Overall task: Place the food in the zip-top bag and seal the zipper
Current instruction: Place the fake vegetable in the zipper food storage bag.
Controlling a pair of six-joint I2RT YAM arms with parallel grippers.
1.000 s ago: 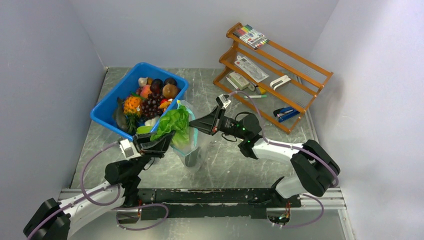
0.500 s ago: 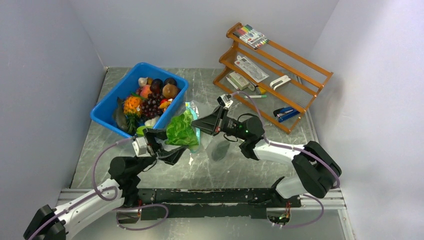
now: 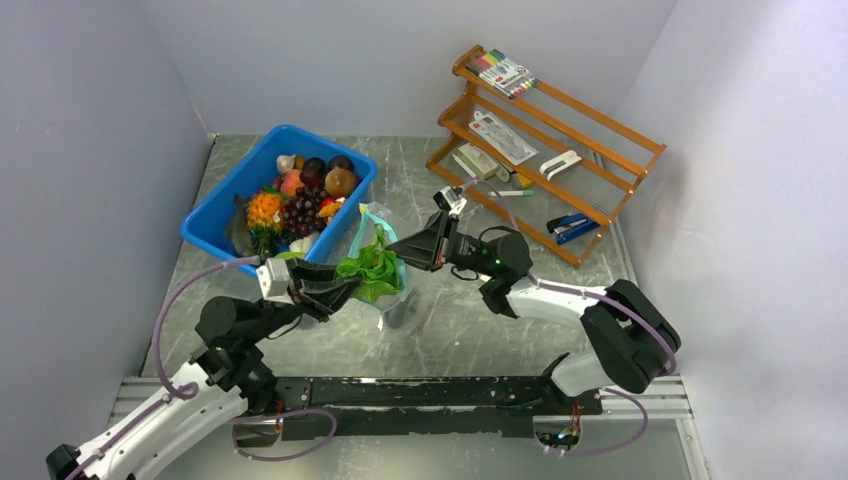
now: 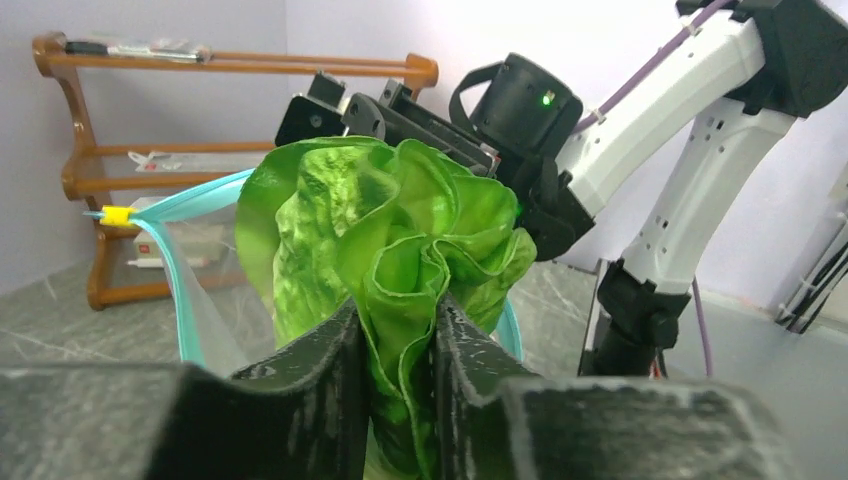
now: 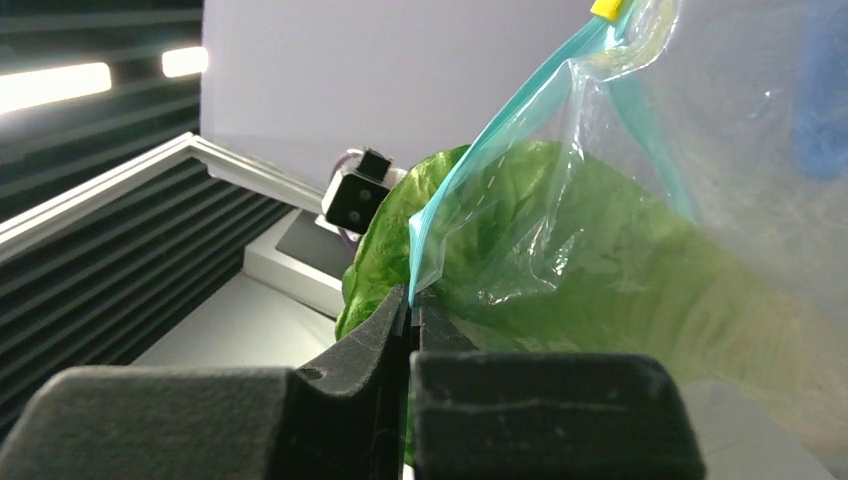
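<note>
My left gripper (image 3: 338,291) (image 4: 398,330) is shut on a green leafy lettuce (image 3: 372,268) (image 4: 390,225) and holds it in the open mouth of the clear zip-top bag (image 3: 385,300) (image 5: 700,150). My right gripper (image 3: 400,245) (image 5: 410,300) is shut on the bag's teal zipper (image 5: 500,130) strip and holds the mouth up above the table. The zipper (image 4: 180,205) has a yellow tip (image 4: 117,215) (image 5: 607,9). The lettuce (image 5: 560,260) shows through the bag's clear wall. More food (image 3: 300,200) lies in the blue bin.
The blue bin (image 3: 215,225) with toy fruits stands at the back left, just behind the bag. A wooden rack (image 3: 545,150) with markers, packs and a stapler stands at the back right. Walls close in on three sides.
My left gripper has carried the lettuce slightly right at the bag's mouth. My right gripper has kept its hold on the zipper edge, shifting slightly with the bag.
</note>
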